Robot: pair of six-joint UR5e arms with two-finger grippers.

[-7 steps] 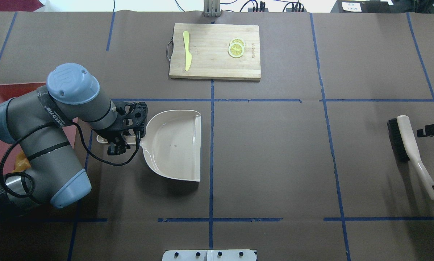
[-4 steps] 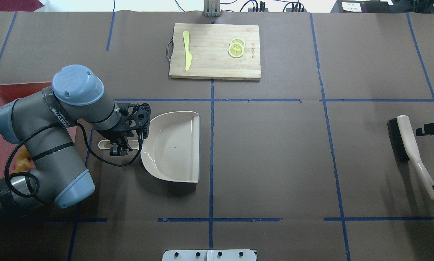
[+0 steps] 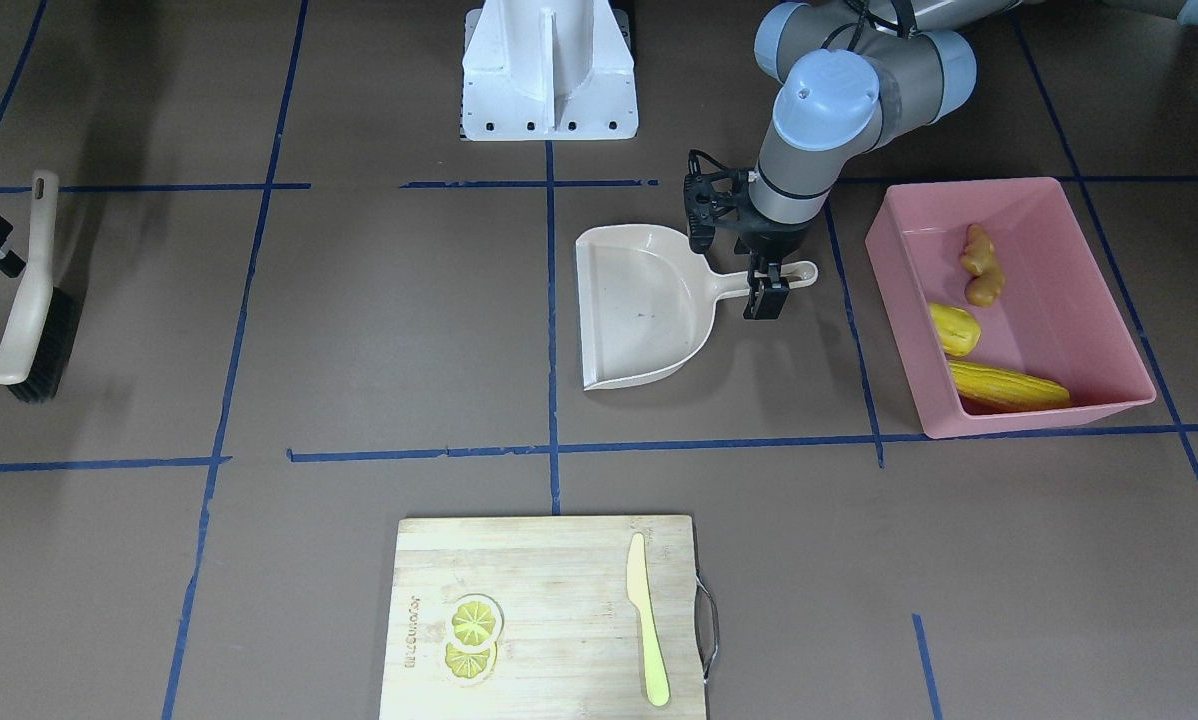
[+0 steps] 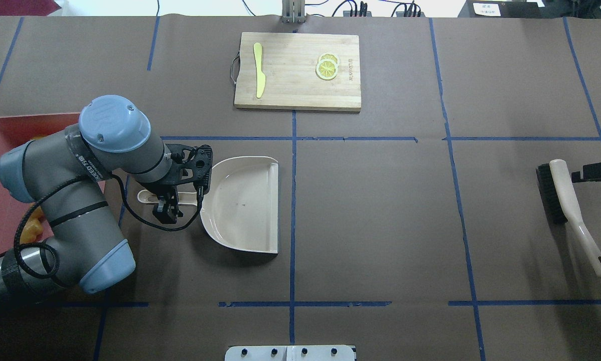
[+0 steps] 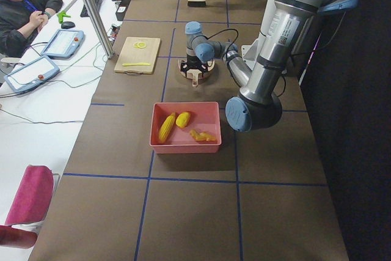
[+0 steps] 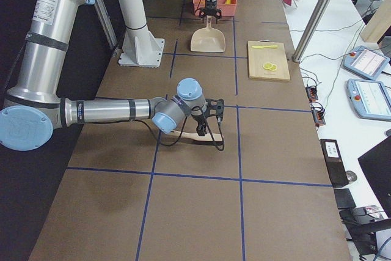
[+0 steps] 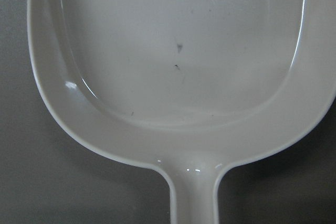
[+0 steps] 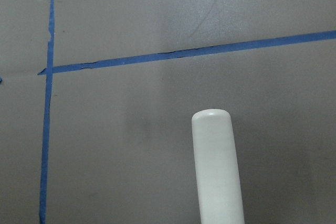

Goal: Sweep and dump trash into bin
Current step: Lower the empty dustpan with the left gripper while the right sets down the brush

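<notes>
Since all the trash [image 3: 1004, 388] is sitting in the bin [image 3: 1059, 300], the left gripper [image 3: 771, 285], opening around its handle, is releasing the empty dustpan [image 3: 639, 300] on the table [image 3: 359, 330], nearly finishing the job.

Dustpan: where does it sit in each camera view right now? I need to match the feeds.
Front-facing: centre, dustpan, handle pointing right toward the pink bin.
Overhead: left of centre, handle pointing left.
Exterior left: far, upper centre, beyond the bin.
Exterior right: far, top centre.
Left wrist: fills the frame.
Right wrist: not in it.
Landmark: cutting board, in all four exterior views.
</notes>
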